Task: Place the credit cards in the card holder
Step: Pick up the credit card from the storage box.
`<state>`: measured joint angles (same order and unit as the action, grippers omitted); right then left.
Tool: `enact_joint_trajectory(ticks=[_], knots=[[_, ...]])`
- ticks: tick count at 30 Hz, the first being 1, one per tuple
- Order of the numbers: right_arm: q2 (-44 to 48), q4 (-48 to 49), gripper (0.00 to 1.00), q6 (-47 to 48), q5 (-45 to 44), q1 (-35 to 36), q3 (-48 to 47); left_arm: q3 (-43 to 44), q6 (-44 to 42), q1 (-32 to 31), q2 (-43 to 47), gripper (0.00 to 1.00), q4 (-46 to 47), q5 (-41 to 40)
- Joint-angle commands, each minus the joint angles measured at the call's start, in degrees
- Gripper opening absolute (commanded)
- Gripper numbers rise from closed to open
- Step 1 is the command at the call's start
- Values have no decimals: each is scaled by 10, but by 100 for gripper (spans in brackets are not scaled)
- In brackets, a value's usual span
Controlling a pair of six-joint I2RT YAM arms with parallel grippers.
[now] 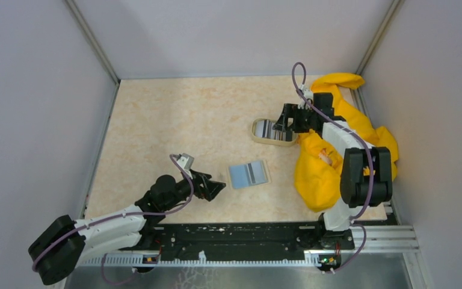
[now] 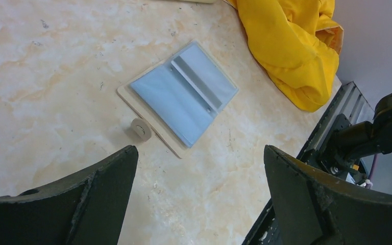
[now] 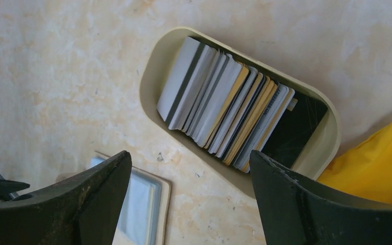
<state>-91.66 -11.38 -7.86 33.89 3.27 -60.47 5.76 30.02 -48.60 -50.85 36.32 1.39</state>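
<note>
The card holder (image 1: 248,174) lies open on the table, light blue inside with a tan edge and a grey strip across its middle. In the left wrist view it (image 2: 184,94) shows its snap button (image 2: 141,129). The credit cards (image 3: 235,117) stand edge-on as a striped stack in an oval beige dish (image 3: 153,76). My left gripper (image 1: 216,188) is open and empty just left of the holder; its wrist view shows it (image 2: 199,153) over bare table. My right gripper (image 1: 280,124) is open and empty above the dish, and its wrist view shows it (image 3: 190,155) near the stack.
A big yellow cloth (image 1: 322,168) is heaped at the right around the right arm, also in the left wrist view (image 2: 291,46). The dish (image 1: 257,133) sits beside it. A corner of the holder (image 3: 143,204) shows in the right wrist view. Walls enclose the table.
</note>
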Motion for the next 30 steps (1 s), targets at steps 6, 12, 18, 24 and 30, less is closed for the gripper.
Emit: enact_joint_trajectory(ticks=[6, 12, 18, 24, 30], knots=[[-86, -23, 78, -73, -76, 3, -75, -9, 18, 2, 13, 99, 38, -9], [-157, -78, 73, -81, -61, 3, -158, -16, 23, 2, 21, 99, 36, -9], [-167, -78, 85, -94, -70, 3, -155, -26, 28, 2, 17, 99, 50, -9], [-170, -75, 96, -108, -66, 3, -149, -22, 29, 2, -2, 99, 61, -9], [-184, -76, 96, -120, -46, 5, -154, -25, 37, 2, -9, 99, 68, -9]])
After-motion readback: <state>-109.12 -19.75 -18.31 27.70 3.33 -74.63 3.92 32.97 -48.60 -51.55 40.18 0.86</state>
